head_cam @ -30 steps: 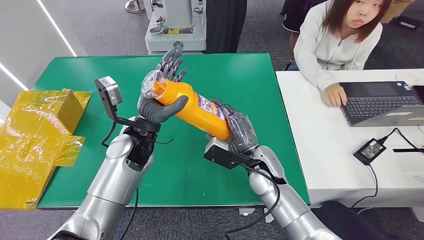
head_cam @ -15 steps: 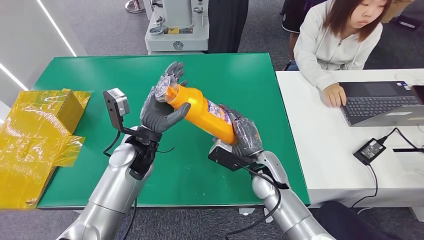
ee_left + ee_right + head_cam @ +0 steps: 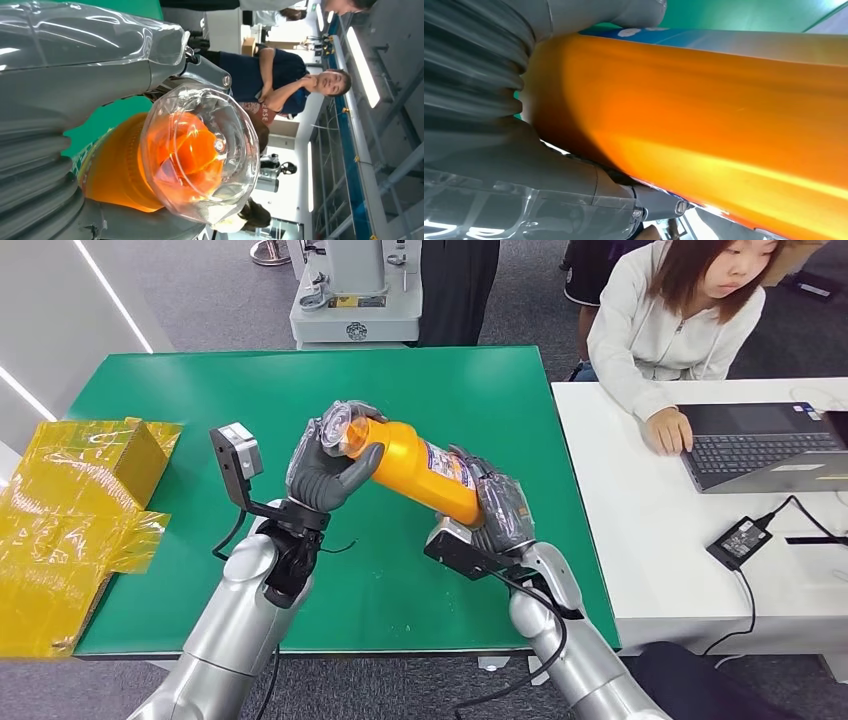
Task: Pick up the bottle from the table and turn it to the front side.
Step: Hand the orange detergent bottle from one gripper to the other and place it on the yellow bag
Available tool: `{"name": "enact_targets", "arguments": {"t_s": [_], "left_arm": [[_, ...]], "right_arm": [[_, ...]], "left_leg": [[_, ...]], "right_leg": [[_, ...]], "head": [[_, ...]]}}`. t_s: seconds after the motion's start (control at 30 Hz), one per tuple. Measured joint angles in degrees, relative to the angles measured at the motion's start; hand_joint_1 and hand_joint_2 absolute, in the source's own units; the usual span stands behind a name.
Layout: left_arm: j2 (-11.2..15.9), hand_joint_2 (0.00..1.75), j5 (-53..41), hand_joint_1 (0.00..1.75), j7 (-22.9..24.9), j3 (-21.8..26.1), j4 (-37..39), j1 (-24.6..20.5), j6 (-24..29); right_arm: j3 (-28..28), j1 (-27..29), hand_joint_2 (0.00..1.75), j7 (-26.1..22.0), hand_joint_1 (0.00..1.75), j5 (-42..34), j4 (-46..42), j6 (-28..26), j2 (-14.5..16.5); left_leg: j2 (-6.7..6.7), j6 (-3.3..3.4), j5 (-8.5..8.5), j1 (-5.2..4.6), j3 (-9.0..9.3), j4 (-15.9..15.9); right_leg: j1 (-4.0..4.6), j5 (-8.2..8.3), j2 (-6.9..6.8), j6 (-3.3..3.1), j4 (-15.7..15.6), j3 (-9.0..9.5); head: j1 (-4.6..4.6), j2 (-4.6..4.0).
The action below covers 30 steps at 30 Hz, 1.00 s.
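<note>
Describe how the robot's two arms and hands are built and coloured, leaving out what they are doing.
Both arms are smooth, rounded silver shells with black joints near the wrists. The left hand and right hand are dark grey, with thick grey thumbs and a clear plastic film over parts of them. A boxy grey camera on a black bracket sits at each wrist. Thin black cables run along both forearms.

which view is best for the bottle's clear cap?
Left wrist view: the cap faces the camera, close and sharp, with the orange bottle behind it. Head view shows the cap small and partly covered by the left hand. Right wrist view shows the bottle's body, not the cap.
</note>
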Motion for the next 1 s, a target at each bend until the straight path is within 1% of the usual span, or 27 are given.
{"name": "enact_targets", "arguments": {"t_s": [0.1, 0.23, 0.37, 0.6, 0.8, 0.87, 1.0], "left_arm": [[-0.49, 1.75, 0.43, 1.75, 0.06, -0.47, 0.00, 0.01, -0.09], [-1.07, 1.75, 1.05, 1.75, 0.04, -1.03, 0.00, 0.03, -0.39], [-1.49, 1.75, 1.61, 1.75, -0.04, -1.19, 0.00, 0.03, -0.54], [-1.98, 1.75, 0.16, 1.75, -1.03, -1.34, -0.20, 0.01, 0.11], [-1.29, 1.75, -5.95, 1.75, -3.37, -1.27, -0.44, -0.05, 3.66], [-0.76, 1.75, -8.80, 1.75, -4.48, -1.22, -0.44, -0.15, 5.46], [0.18, 1.75, -17.77, 1.75, -6.77, -1.20, -0.44, -1.11, 11.71]], "right_arm": [[-0.46, 0.38, 1.75, -0.10, 1.75, -0.07, -0.23, -0.50, -0.03], [-1.14, 0.95, 1.75, -0.43, 1.38, -0.43, -0.76, -0.83, -0.13], [-1.65, 1.65, 1.75, -0.98, 0.00, -1.07, -1.68, -0.93, -0.25], [-2.98, 4.12, 1.75, -1.12, 0.00, -1.69, -5.03, -1.13, -0.43], [-4.44, 7.80, 1.75, -1.77, 0.00, -2.31, -9.90, -1.15, -0.80], [-4.94, 9.05, 1.75, -2.03, 0.00, -2.30, -11.52, -1.13, -0.90], [-5.70, 10.82, 1.75, -2.43, 0.00, -2.30, -14.60, -0.76, -1.08]], "left_leg": [[0.00, 0.00, 0.00, 0.00, 0.00, 0.00], [0.01, 0.00, 0.00, 0.00, 0.00, 0.00], [0.01, 0.00, 0.00, 0.00, 0.00, 0.00], [0.01, 0.00, 0.00, 0.00, -0.01, 0.00], [0.00, 0.00, -0.01, 0.00, -0.02, -0.01], [0.00, 0.00, -0.01, 0.00, -0.02, -0.02], [0.01, 0.00, 0.00, 0.01, -0.01, -0.02]], "right_leg": [[0.00, 0.00, 0.00, 0.00, -0.01, 0.00], [0.00, 0.00, 0.01, 0.00, 0.00, -0.01], [0.00, 0.00, 0.01, 0.00, 0.00, -0.02], [0.00, 0.00, 0.01, 0.00, 0.00, -0.02], [0.00, -0.01, 0.00, 0.00, 0.00, -0.02], [0.01, -0.01, 0.00, 0.00, 0.00, -0.02], [0.01, 0.00, 0.00, 0.00, 0.01, -0.02]], "head": [[-0.01, 0.00], [0.01, 0.00], [0.00, 0.00], [0.00, 0.00], [0.00, 0.00], [-0.01, 0.00], [0.00, 0.00]]}}
